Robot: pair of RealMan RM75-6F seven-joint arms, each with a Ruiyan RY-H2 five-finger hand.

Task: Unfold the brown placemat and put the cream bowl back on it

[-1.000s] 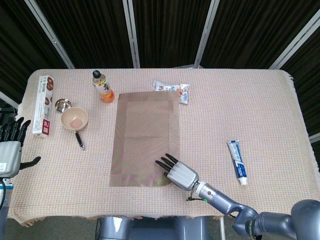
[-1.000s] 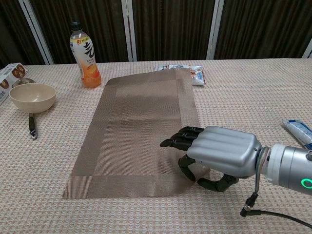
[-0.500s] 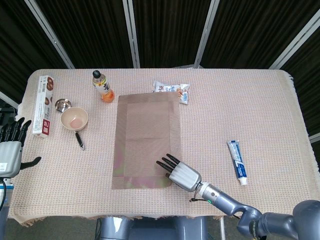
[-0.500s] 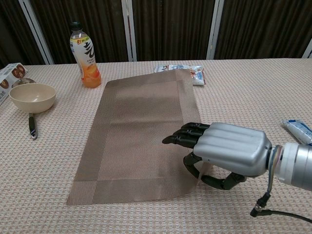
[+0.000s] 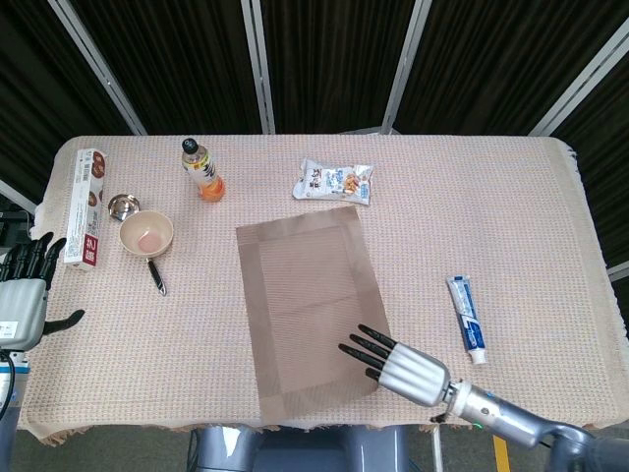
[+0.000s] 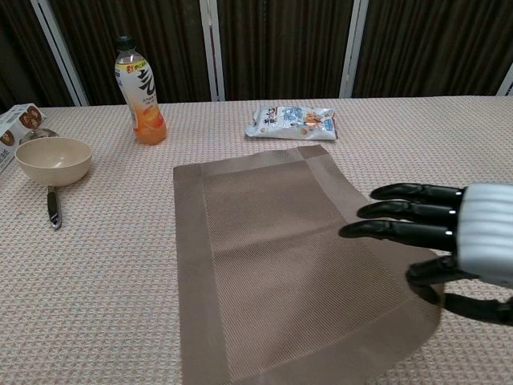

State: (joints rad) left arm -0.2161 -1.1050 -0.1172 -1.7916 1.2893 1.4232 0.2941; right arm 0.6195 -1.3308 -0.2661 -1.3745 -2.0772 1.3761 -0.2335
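The brown placemat (image 5: 305, 295) (image 6: 280, 257) lies spread out in the middle of the table, slightly askew, its near right corner lifted. My right hand (image 5: 413, 366) (image 6: 449, 241) is at its near right corner, long fingers stretched out over the mat. The corner runs in between a curled finger and the thumb below, so it looks pinched. The cream bowl (image 5: 145, 234) (image 6: 53, 159) stands upright on the tablecloth at the far left, apart from the mat. My left hand (image 5: 22, 295) hangs off the table's left edge with fingers apart, holding nothing.
An orange drink bottle (image 5: 203, 169) (image 6: 138, 90) stands behind the mat's left side. A snack packet (image 5: 334, 181) (image 6: 292, 122) lies beyond its far edge. A dark-handled utensil (image 5: 155, 275), a metal cup (image 5: 123, 206) and a box (image 5: 88, 205) surround the bowl. A toothpaste tube (image 5: 469, 317) lies right.
My right hand has drawn back toward me and to the right, dragging the placemat with it. The mat now lies clear of the snack packet. Bowl and left hand stayed put.
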